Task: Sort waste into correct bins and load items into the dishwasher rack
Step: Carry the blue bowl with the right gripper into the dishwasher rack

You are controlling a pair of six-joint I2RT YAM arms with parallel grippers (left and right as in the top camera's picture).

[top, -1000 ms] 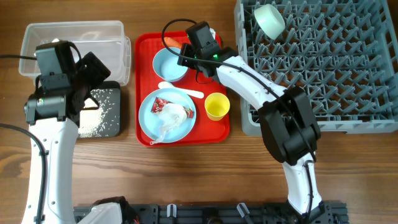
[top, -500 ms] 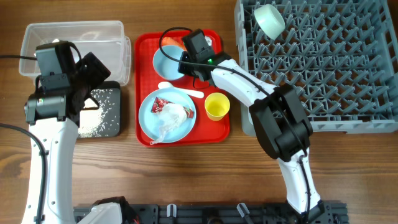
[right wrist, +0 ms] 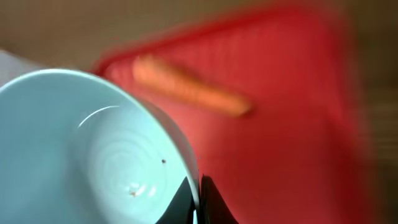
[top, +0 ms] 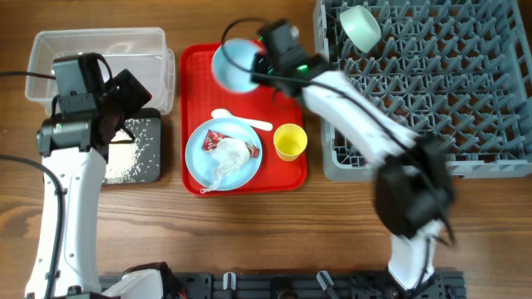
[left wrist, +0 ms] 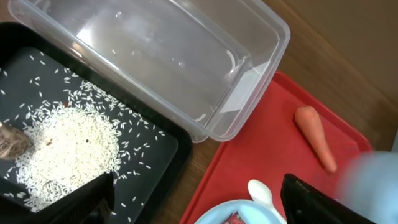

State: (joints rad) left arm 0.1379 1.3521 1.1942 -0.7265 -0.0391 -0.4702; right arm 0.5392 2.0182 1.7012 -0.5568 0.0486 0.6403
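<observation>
The blue bowl hangs tilted over the far end of the red tray, its rim pinched by the right end effector. A second bowl already sits in the rack, far left. Rice lies in the black tray. Left to do: carrot, wrapper, tissue, plate, cup. The left end effector gapes wide, apparently empty.

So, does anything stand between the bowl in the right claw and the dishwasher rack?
Nothing visible blocks the way. The bowl hangs in the right claw over the red tray, beside the rack. Only another bowl sits in the rack's nearest corner.
</observation>
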